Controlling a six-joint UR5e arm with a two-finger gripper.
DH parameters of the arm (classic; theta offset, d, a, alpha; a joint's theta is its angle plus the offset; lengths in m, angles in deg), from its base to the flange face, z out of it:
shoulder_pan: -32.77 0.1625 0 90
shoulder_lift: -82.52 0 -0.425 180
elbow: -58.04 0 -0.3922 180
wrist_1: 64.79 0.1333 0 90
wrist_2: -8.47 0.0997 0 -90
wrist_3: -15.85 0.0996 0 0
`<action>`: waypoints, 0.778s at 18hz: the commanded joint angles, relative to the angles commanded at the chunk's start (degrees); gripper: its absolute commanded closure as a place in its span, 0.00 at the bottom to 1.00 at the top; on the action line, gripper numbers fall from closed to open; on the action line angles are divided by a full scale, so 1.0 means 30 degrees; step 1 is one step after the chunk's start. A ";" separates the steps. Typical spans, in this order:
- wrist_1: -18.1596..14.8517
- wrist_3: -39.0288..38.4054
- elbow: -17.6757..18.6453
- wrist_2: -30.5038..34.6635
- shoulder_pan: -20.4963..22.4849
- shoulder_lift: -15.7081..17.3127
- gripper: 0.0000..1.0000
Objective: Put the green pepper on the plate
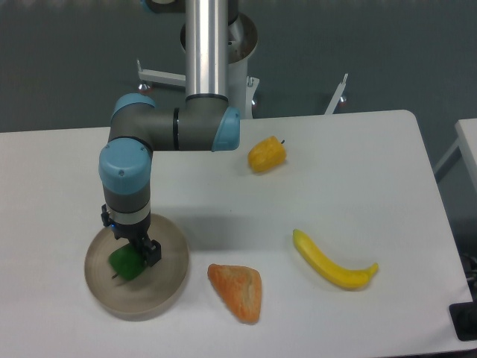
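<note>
Gripper point(141, 252) w/ glossy green pepper point(125, 262) over plate point(168, 280)

Arm bent low, wrist pointing straight down

The gripper point(138, 250) hangs beneath the blue-capped wrist joint, its dark fingers point(152, 252) closed around the green pepper point(125, 262) (forearm reaching left from the grey upright column)

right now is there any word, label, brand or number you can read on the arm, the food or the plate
None: no readable text shows anywhere.
Arm: plain grey and blue, no legible marking.
Plate, green pepper, yellow pepper, banana, orange wedge: no labels or stickers in view.
</note>
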 joint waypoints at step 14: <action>-0.1985 0.4936 -0.0321 0.0440 0.6086 0.3368 0.00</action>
